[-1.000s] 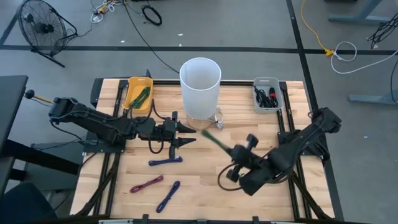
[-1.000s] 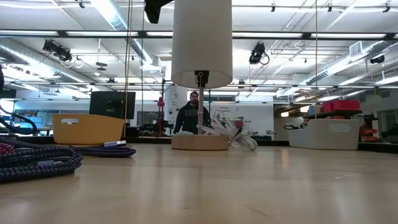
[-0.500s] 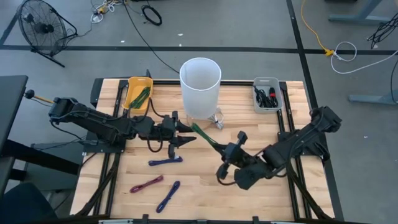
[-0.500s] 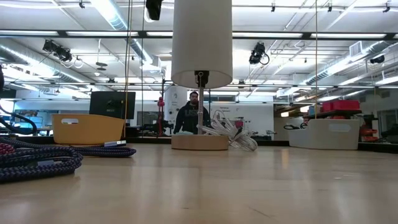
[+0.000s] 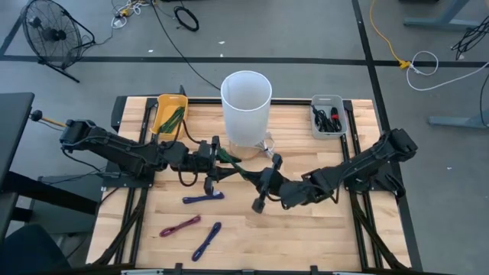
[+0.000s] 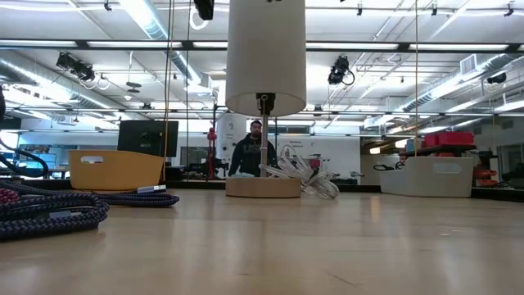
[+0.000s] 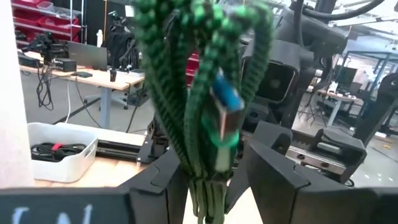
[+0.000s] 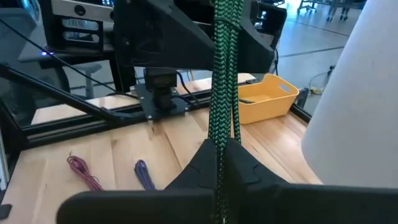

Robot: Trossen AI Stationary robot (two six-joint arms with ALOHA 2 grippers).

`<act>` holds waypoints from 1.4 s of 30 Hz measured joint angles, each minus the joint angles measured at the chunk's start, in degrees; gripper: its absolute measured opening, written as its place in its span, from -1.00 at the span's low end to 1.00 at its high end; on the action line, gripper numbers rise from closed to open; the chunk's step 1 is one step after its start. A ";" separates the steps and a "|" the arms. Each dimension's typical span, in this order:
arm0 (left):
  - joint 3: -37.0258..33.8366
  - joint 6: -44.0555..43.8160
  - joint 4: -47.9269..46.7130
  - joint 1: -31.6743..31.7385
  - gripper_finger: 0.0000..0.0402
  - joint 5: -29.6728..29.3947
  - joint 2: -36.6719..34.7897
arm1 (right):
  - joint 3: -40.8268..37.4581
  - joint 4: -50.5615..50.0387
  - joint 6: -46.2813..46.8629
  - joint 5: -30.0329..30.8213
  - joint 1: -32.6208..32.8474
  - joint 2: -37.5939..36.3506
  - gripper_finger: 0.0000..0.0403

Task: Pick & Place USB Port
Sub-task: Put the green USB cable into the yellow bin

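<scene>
Midtable, green cable (image 5: 243, 168) apparently reached left gripper (image 5: 223, 162).

The cable (image 7: 199, 106) is braided in green and black, with a blue plug (image 7: 225, 99); a like green cable (image 5: 173, 118) lies in the yellow bin (image 5: 162, 105). The lampshade (image 5: 246, 107) is plain white, the tray (image 5: 339, 124) is pale grey with black cables (image 5: 327, 118) inside, and the table (image 5: 306, 237) is light wood with visible grain in a black frame. On the table lie two blue cables (image 5: 202, 198), one (image 5: 206, 241) nearer the table's front edge, and a magenta cable (image 5: 179, 227); both arms (image 5: 114, 153) are black.
</scene>
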 joint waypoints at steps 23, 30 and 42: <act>0.00 1.47 -0.34 -0.02 -0.90 -0.03 0.00 | -0.34 0.12 -2.23 -6.31 -0.97 -0.90 -0.43; -0.10 1.52 -1.28 0.00 -0.90 -0.26 0.00 | -0.39 -0.41 -8.14 -5.30 -1.09 -3.17 -0.21; -0.20 2.14 -2.38 -0.04 -0.90 -0.02 0.00 | -23.66 28.75 -9.31 -15.79 -5.66 -15.99 -0.18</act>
